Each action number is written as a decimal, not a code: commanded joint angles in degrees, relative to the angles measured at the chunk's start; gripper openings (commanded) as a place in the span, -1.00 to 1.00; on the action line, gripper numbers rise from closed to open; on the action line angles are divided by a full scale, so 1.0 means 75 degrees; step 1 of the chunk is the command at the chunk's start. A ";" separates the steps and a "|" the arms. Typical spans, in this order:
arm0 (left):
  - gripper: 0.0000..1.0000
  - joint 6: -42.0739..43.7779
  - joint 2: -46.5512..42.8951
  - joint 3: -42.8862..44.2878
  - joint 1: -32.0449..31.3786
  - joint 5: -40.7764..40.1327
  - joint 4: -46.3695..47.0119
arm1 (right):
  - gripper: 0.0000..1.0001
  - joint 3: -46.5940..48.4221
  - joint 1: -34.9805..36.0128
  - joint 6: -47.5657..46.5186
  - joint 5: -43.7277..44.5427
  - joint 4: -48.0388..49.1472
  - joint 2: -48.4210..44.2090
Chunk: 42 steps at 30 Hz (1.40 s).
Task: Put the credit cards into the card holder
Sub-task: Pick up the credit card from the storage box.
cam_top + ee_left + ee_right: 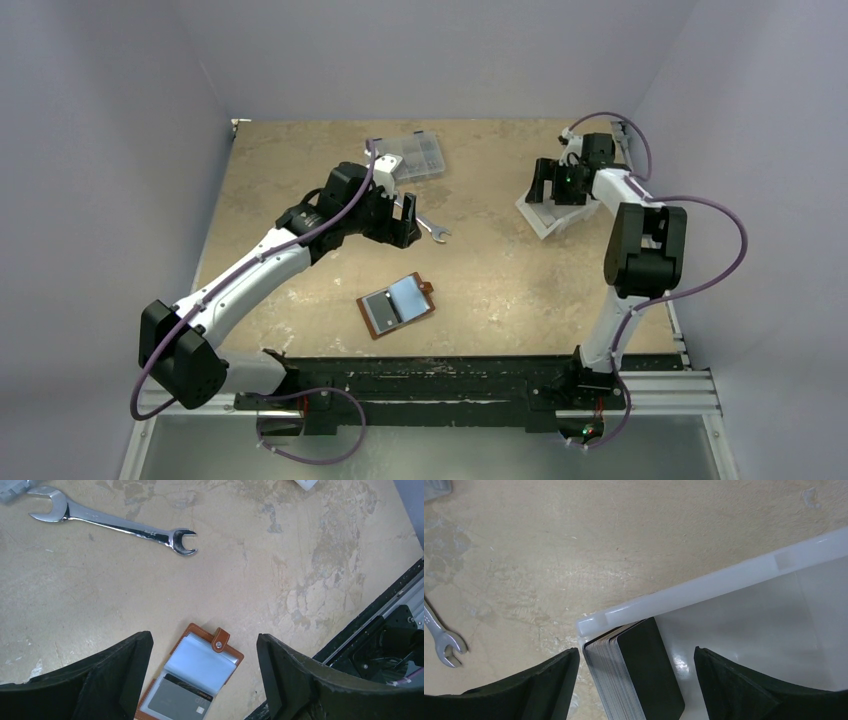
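While the reddish-brown leather card holder (397, 306) is lying open on the desk (500, 270) with one grey card (180, 702) pocketed, most credit cards (634, 685) are sitting stacked in the white plastic bin (724, 580); I'm holding my right gripper (635, 652) spread over them, left gripper (205, 636) spread above the holder.

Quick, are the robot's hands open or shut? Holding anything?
Left gripper: open, holding nothing.
Right gripper: open, empty, over the cards in the bin.
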 commanded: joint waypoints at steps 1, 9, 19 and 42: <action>0.64 0.0176 -0.0063 0.0042 -0.0035 -0.0043 0.0212 | 0.87 0.0027 0.0082 -0.0277 -0.0275 0.0053 -0.0062; 0.64 0.0185 0.0016 0.0035 -0.0023 -0.0046 0.0207 | 0.66 -0.0013 0.0097 -0.0303 -0.0669 -0.0010 0.0126; 0.64 0.0198 0.0035 0.0030 -0.0035 -0.0042 0.0188 | 0.25 -0.0145 0.0097 -0.0240 -0.1049 0.0042 0.0099; 0.65 0.0200 -0.0048 -0.0010 -0.0035 0.0002 0.0233 | 0.04 -0.0270 0.0087 -0.0144 -0.1063 -0.0010 -0.0514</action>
